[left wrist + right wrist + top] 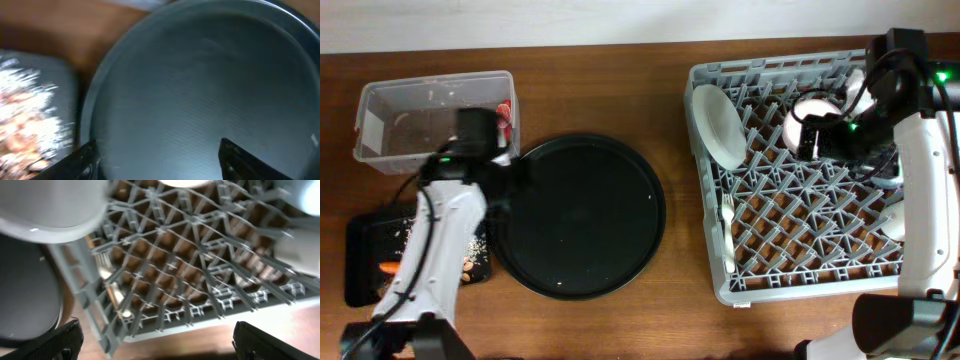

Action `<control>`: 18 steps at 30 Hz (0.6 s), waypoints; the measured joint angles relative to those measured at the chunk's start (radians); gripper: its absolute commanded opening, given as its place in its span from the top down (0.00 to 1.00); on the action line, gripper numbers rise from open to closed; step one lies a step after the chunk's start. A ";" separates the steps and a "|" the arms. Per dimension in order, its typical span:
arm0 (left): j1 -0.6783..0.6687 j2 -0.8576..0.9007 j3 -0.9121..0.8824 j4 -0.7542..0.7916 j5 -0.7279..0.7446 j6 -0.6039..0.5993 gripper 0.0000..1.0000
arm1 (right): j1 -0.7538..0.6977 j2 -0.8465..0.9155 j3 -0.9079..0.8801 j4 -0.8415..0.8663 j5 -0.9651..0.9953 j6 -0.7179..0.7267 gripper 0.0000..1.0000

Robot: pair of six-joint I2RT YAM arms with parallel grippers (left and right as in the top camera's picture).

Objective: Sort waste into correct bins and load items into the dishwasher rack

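- The pale grey round plate [718, 125] stands on edge between the pegs of the large square grey lattice dishwasher rack [800, 285], likely so that it stays upright. The white plastic fork [728, 235] lies near it.
- The left gripper [157, 145] hangs spread and empty over the large round black tray [200, 75]. The right gripper [155, 329] gapes empty above the rack.
- Only the overhead view shows the red snack wrapper [503, 112] inside the clear plastic rectangular tub [420, 140].

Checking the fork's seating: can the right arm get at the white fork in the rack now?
Probably yes. The right end effector hangs open over the dishwasher rack, and the white fork lies uncovered by its left wall; pegs may crowd it.
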 measured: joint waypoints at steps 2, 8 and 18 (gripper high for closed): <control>-0.061 0.000 0.024 -0.056 -0.005 0.041 0.16 | 0.000 0.000 0.000 0.000 -0.030 -0.026 0.01; -0.135 -0.004 0.189 -0.396 0.001 0.114 0.11 | 0.000 0.000 -0.001 -0.023 -0.071 -0.063 0.01; -0.101 -0.132 0.230 -0.487 -0.031 0.128 0.25 | 0.000 -0.125 -0.326 0.124 -0.077 -0.069 0.01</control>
